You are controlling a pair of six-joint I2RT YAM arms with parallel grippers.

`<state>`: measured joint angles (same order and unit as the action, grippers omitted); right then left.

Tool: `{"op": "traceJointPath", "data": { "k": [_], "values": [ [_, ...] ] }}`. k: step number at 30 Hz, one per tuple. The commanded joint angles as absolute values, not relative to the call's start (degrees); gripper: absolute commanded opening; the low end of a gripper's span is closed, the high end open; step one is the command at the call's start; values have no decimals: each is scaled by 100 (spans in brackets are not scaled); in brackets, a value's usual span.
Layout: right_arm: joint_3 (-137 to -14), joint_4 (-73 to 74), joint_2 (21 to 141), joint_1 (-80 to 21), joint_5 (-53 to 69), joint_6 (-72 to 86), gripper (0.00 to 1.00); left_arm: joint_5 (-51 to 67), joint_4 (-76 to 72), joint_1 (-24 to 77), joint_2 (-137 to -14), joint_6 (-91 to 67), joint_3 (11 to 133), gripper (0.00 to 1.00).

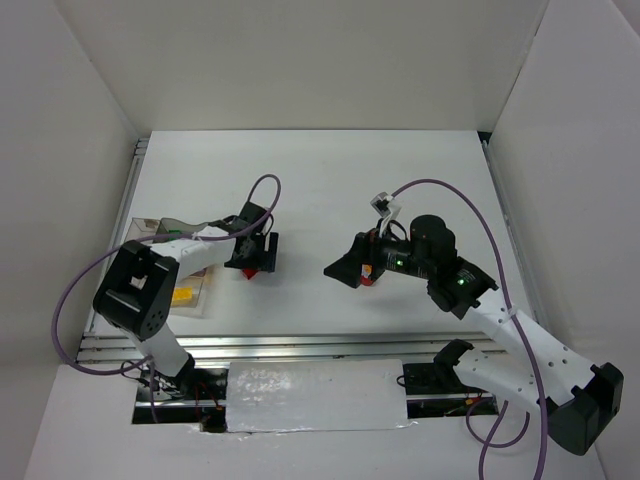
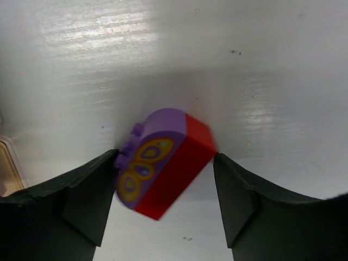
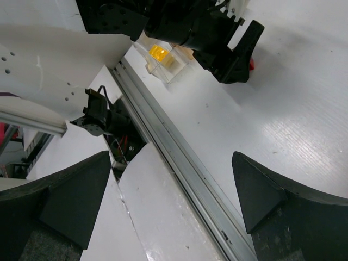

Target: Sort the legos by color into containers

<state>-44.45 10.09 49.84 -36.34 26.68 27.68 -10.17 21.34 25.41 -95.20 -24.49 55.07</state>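
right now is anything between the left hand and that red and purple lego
Nothing visible does. The red and purple lego lies on the table between the open fingers of the left hand, with a gap on its red side.

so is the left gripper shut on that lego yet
Open: the left gripper straddles the lego, with a visible gap beside its red side.
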Motion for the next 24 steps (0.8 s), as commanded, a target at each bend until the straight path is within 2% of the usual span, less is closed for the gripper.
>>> {"op": "traceJointPath", "data": {
  "k": [1,4,6,9,10,11,12,16,24],
  "values": [
    [-4377,694,4948,-3621,2742,2830,100,-835,2022,2505,-9519,-2593,5441,79],
    [-4351,642,4957,-3621,2777,2856,100,-712,1934,2514,-9387,-2645,5353,71],
    [-4333,598,4975,-3630,2786,2883,100,-651,1890,2505,-9343,-2645,5291,61],
    [-4298,545,5001,-3621,2743,2909,100,-615,1898,2514,-9264,-2689,5300,30],
    [-4280,501,4992,-3621,2673,2979,100,-589,1890,2522,-9168,-2707,5291,14],
    [-4245,466,4975,-3630,2567,3058,100,-563,1820,2557,-9080,-2707,5239,10],
    [-4176,448,4949,-3612,2218,3128,100,-484,1785,2584,-8975,-2716,5221,0],
    [-4078,370,4913,-3560,1504,3759,100,-177,1434,2926,-8046,-2699,5045,0],
    [-4033,-729,5122,-3559,1283,4631,99,17,204,4411,-6470,-2330,4483,0]
  ]
}}
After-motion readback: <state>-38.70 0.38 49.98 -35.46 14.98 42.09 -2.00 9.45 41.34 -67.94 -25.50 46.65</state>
